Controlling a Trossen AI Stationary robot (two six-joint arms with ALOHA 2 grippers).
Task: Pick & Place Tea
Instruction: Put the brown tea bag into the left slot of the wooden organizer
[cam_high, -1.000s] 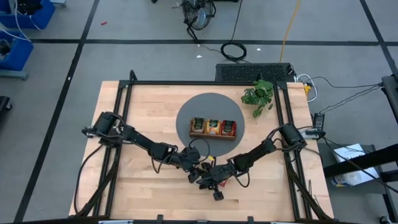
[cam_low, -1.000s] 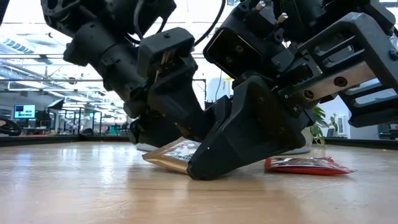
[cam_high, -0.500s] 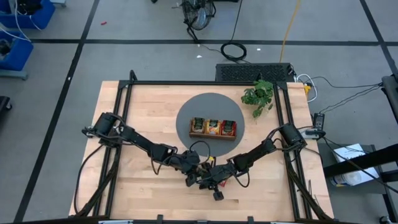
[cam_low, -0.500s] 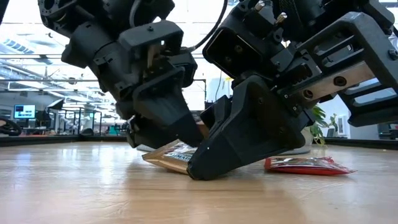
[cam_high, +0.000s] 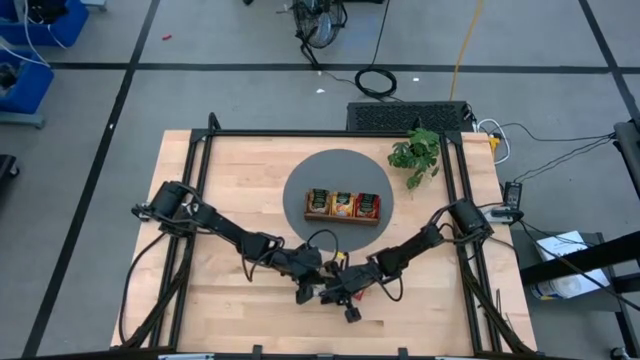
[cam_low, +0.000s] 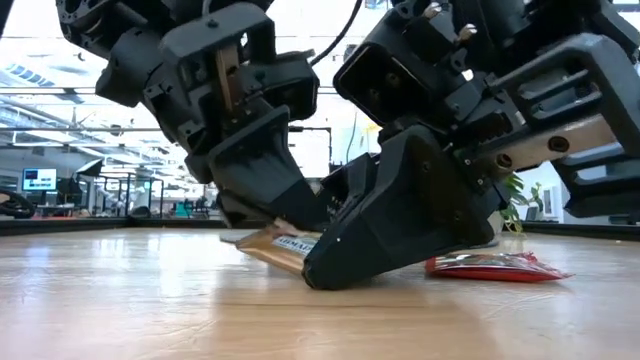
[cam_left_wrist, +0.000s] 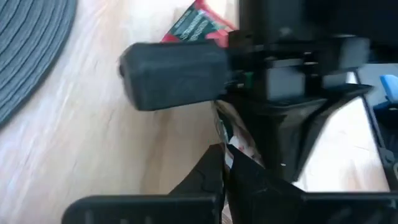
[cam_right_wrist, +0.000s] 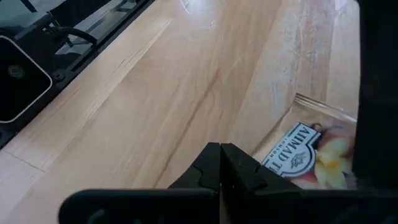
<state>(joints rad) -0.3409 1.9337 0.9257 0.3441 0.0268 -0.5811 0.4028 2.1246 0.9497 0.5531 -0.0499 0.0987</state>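
Now the left pincer is pressed together on the far edge of a cream tea sachet, apparently pinching it so it can be lifted off the tabletop. Beside it, the right pincer is pressed together with its tip on the sachet, likely pinning it down. A red sachet lies just behind. Farther off, the wooden tray sits on a grey mat, already holding sachets.

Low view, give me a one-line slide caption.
Both grippers down on the table: left gripper shut on a cream tea sachet, red sachet lying nearby.
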